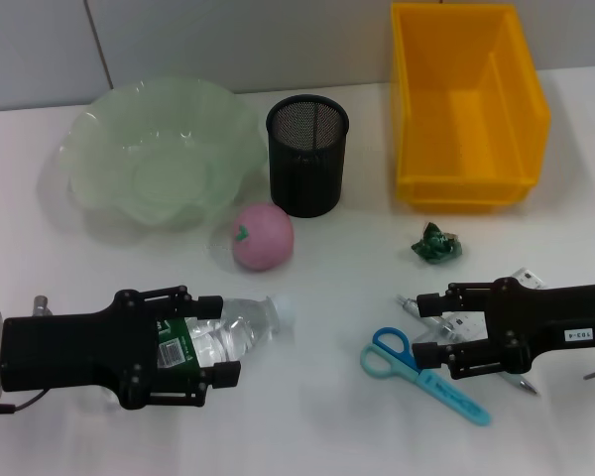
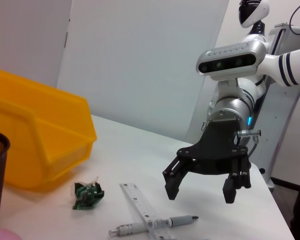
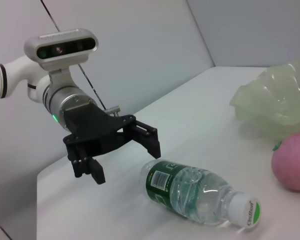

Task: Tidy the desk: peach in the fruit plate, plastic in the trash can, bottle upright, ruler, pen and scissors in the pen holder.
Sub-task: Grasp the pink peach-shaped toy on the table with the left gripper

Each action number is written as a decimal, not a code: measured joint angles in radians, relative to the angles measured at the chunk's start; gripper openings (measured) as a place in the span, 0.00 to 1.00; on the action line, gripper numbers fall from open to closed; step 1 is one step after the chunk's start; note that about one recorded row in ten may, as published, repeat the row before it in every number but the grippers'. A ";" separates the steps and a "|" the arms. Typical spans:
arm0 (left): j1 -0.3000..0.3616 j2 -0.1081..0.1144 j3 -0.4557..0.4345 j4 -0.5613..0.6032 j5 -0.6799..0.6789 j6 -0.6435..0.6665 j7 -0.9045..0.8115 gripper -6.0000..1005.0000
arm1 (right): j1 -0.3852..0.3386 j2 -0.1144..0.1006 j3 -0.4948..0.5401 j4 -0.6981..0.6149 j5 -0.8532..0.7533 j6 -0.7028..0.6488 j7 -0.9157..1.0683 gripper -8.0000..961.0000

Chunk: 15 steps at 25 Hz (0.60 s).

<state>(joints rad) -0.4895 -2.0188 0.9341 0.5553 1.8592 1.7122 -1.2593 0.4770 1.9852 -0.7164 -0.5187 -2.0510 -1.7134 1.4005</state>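
Both tools gape: left (image 3: 122, 152) above bottle (image 3: 200, 192) (untouched), right (image 2: 206, 184) over ruler (image 2: 142, 207).

Lighting's coming across bright and even, seemingly from overhead, so the desk (image 1: 307, 416) is only picking up soft shadows under the peach (image 1: 263, 236) and trash can (image 1: 468, 104). The bottle (image 3: 200, 192) is catching small glints. The wrist views are staying fairly sharp, and the fruit plate (image 3: 277, 97) is looking a bit washed out.
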 joint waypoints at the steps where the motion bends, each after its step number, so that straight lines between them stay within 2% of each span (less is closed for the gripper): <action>1: 0.000 0.000 0.000 0.004 0.000 0.001 -0.001 0.83 | 0.000 0.000 0.000 0.000 0.000 0.000 0.000 0.85; 11: -0.019 -0.013 -0.013 0.098 -0.004 -0.031 -0.044 0.83 | 0.000 0.001 0.000 0.002 0.000 0.000 0.000 0.85; 15: -0.040 -0.030 -0.023 0.144 -0.003 -0.097 -0.049 0.83 | 0.000 0.001 0.000 0.001 0.000 0.001 0.000 0.85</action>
<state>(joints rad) -0.5292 -2.0484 0.9114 0.6991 1.8559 1.6150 -1.3088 0.4771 1.9865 -0.7163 -0.5177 -2.0510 -1.7124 1.4007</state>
